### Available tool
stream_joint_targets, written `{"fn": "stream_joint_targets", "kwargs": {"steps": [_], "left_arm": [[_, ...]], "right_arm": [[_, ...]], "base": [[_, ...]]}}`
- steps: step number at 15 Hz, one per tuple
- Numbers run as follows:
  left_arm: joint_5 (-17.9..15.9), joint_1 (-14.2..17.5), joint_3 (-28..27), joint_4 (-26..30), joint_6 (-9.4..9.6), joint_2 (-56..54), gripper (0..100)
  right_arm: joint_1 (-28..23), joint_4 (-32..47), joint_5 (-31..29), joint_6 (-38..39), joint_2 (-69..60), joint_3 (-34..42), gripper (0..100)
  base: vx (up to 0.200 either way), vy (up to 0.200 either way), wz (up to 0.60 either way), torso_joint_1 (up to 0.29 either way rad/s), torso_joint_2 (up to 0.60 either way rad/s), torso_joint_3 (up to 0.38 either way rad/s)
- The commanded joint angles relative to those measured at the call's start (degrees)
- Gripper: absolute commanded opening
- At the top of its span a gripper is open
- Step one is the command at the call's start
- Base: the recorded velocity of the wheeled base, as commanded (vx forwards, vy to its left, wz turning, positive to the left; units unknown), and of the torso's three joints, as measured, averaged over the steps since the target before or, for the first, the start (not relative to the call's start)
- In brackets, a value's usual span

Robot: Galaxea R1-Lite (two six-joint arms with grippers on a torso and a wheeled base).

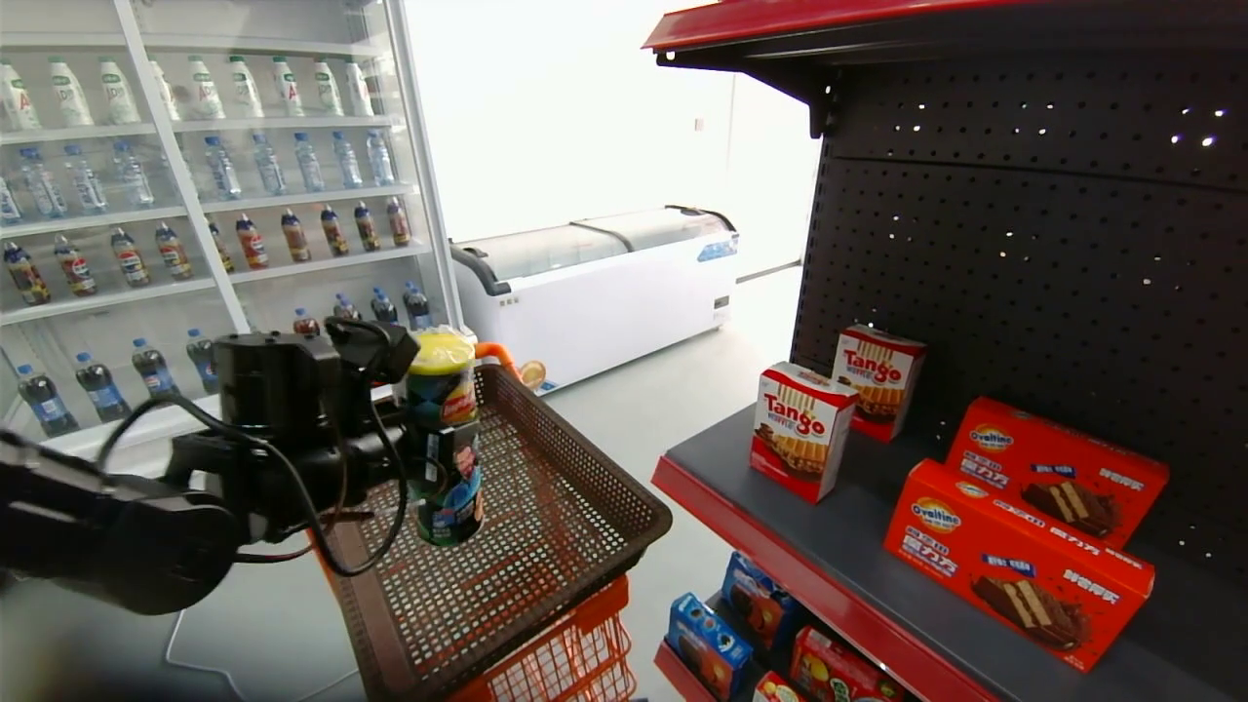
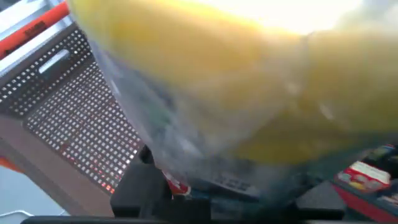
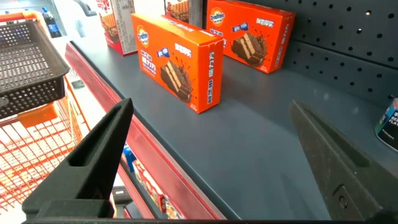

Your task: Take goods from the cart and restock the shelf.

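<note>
One grey shelf (image 1: 858, 517) with a red front edge carries the stock. The cart stands off its left end, with a brown mesh basket (image 1: 595, 455) on top. Toward the shelf's right end a front orange box (image 1: 1014, 561) and a rear orange box (image 1: 1058, 468) stand on their long sides. Near the left end a front wafer box (image 1: 801, 429) and a rear wafer box (image 1: 877, 378) stand upright. The left claw (image 1: 429, 444) is clenched around the middle of a yellow-lidded canister (image 1: 444, 385), held upright above the basket. The right claw (image 3: 214, 168) is spread wide, gripping nothing, over the shelf's front edge.
</note>
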Motion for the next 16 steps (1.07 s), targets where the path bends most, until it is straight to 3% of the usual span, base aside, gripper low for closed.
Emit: {"fn": "stream_joint_targets", "kwargs": {"steps": [1,3,5,8,10,11,12,13,15,16], "left_arm": [[-3.18,-2.34,5.87,12.56,-3.72,-22.77,0],[-7.93,-4.63,8.42,17.13,-3.72,-31.39,0],[-10.30,-6.12,7.89,17.22,-3.64,-33.06,0],[-20.67,-7.53,9.47,17.05,-3.11,-32.71,0],[-22.17,-8.67,9.73,16.78,-3.20,-30.60,0],[-24.63,-9.37,9.29,15.38,-3.20,-29.72,0],[-29.81,-9.20,8.68,12.21,-3.72,-28.93,0],[-32.62,-8.93,6.75,11.68,-3.90,-26.82,0],[-35.09,-9.81,3.23,12.39,-3.81,-24.36,0],[-38.16,-11.31,2.26,13.88,-3.81,-23.65,0]], "right_arm": [[0.01,0.00,0.02,-0.02,0.02,0.01,100],[0.01,0.00,0.11,-0.02,0.02,0.01,100],[0.10,0.00,0.11,-0.02,0.02,0.01,100],[0.01,0.00,0.02,-0.02,0.02,0.01,100],[0.10,0.00,0.02,-0.02,0.02,0.01,100],[0.10,0.00,0.02,-0.02,0.02,0.01,100],[0.10,0.00,0.02,-0.02,0.02,0.01,100],[0.10,0.00,0.02,-0.02,0.02,0.01,100],[0.01,0.08,0.11,-0.11,0.02,0.01,100],[0.01,0.08,0.11,-0.11,0.02,0.01,100]], "base": [[0.000,0.000,0.00,0.000,0.00,0.000],[0.000,0.000,0.00,0.000,0.00,0.000],[0.000,0.000,0.00,0.000,0.00,0.000],[0.000,0.000,0.00,0.000,0.00,0.000],[0.000,0.000,0.00,0.000,0.00,0.000],[0.000,0.000,0.00,0.000,0.00,0.000],[0.000,0.000,0.00,0.000,0.00,0.000],[0.000,0.000,0.00,0.000,0.00,0.000],[0.000,0.000,0.00,0.000,0.00,0.000],[0.000,0.000,0.00,0.000,0.00,0.000]]}}
